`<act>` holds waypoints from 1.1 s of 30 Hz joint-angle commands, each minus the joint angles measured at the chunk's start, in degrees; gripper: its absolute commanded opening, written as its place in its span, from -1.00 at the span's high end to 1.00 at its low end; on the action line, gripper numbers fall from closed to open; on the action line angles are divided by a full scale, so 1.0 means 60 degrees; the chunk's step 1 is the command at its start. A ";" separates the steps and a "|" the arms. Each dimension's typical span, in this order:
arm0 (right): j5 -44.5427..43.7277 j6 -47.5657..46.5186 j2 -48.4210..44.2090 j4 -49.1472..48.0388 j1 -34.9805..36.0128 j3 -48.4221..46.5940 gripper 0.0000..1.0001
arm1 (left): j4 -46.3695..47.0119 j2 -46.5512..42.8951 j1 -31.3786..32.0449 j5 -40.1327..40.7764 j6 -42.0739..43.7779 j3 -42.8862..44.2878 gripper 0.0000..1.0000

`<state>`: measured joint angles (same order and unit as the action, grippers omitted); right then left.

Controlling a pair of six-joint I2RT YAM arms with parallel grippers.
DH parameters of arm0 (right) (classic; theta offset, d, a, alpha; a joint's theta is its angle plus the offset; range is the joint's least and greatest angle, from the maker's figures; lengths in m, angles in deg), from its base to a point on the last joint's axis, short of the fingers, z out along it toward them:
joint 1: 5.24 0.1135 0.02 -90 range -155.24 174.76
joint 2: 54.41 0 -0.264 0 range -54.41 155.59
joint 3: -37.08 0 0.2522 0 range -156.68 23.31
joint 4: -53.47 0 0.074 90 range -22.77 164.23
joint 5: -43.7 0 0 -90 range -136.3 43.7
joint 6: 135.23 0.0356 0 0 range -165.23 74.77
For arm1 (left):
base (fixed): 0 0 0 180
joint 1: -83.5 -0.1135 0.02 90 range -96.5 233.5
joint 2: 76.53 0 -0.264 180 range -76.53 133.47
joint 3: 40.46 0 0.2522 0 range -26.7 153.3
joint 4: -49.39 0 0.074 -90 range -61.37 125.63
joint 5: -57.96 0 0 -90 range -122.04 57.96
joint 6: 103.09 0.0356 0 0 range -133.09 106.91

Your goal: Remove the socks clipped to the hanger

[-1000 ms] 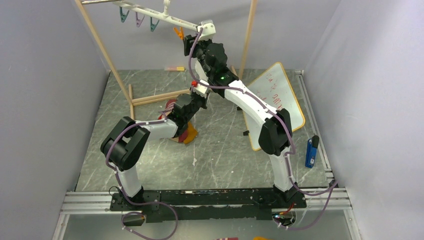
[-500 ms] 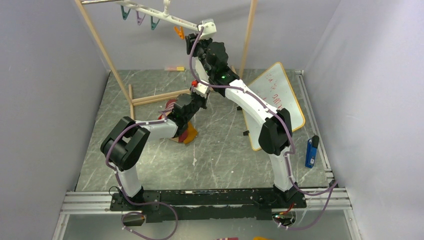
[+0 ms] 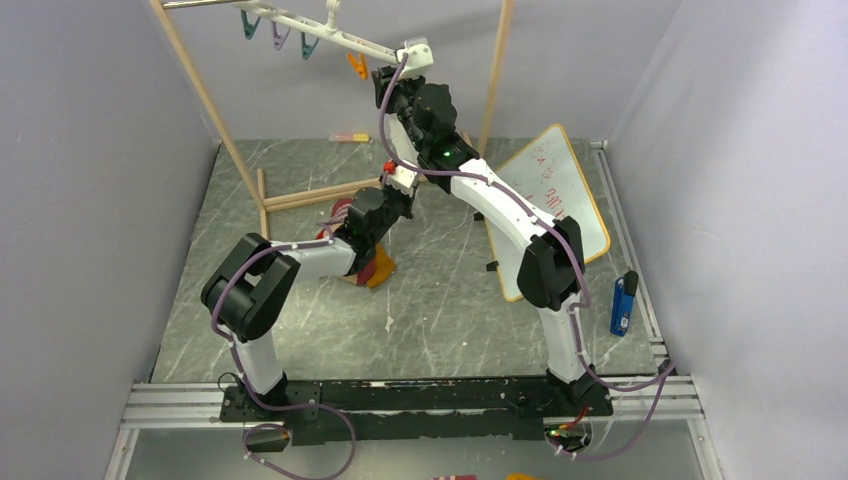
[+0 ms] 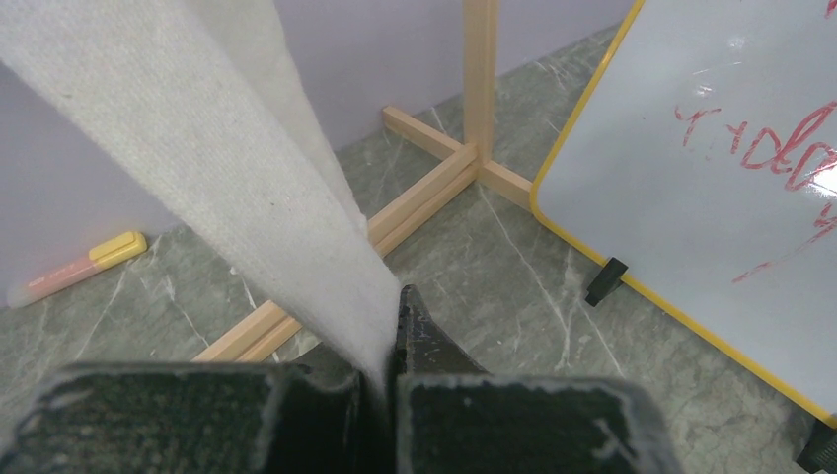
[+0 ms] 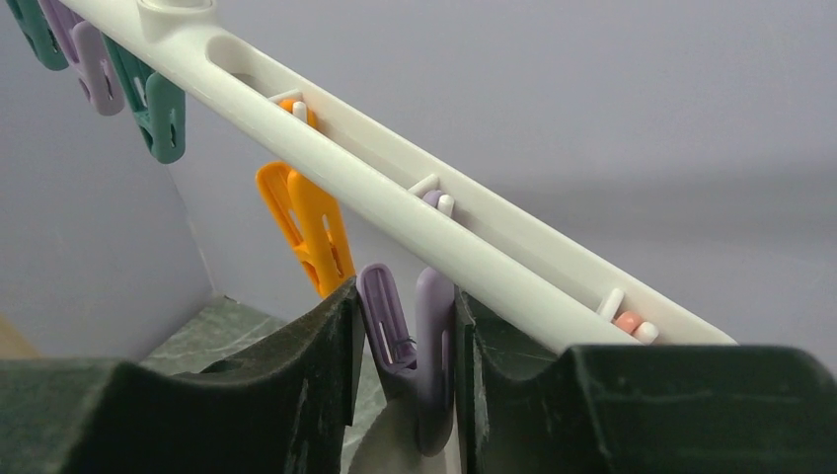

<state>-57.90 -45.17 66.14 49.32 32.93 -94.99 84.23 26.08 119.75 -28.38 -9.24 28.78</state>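
The white hanger (image 3: 320, 32) hangs tilted from the wooden rack, and in the right wrist view its bar (image 5: 395, 197) runs diagonally. My right gripper (image 5: 407, 355) is up at the bar's lower end (image 3: 385, 80), with its jaws pressed on both handles of a purple clip (image 5: 434, 326). Pale sock fabric (image 5: 390, 449) shows below that clip. A long white sock (image 4: 197, 148) stretches taut down into my left gripper (image 4: 388, 336), which is shut on its lower end above the floor (image 3: 398, 180). A mustard sock (image 3: 380, 272) and a maroon one (image 3: 340, 210) lie on the floor under the left arm.
A yellow-framed whiteboard (image 3: 560, 200) lies at the right, its edge close by in the left wrist view (image 4: 691, 178). A blue marker (image 3: 622, 303) lies by the right rail. The rack's wooden leg (image 3: 215, 110) and base bars (image 4: 424, 188) stand near. Orange (image 5: 311, 222) and teal (image 5: 158, 109) clips hang empty.
My right gripper's jaws have narrowed onto the purple clip, and the hanger's lower end has stayed about where it was. The left arm has kept still with the white sock.
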 commanded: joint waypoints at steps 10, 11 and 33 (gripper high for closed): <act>0.0203 -0.0053 -0.0273 -0.0344 -0.0063 -0.0194 1.00 | -0.0077 -0.0440 0.0070 0.0209 0.0133 -0.0195 0.90; 0.0228 -0.0053 -0.0291 -0.0340 -0.0063 -0.0191 1.00 | -0.0084 -0.0453 0.0078 0.0217 0.0133 -0.0195 0.90; 0.1098 -0.0258 -0.1026 -0.0196 -0.0063 0.0625 -0.86 | -0.2314 -0.2837 0.0074 0.0902 -0.0490 -0.1294 0.90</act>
<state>-53.13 -45.94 64.89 49.43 32.73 -92.49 74.35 17.38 119.90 -25.43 -9.63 25.15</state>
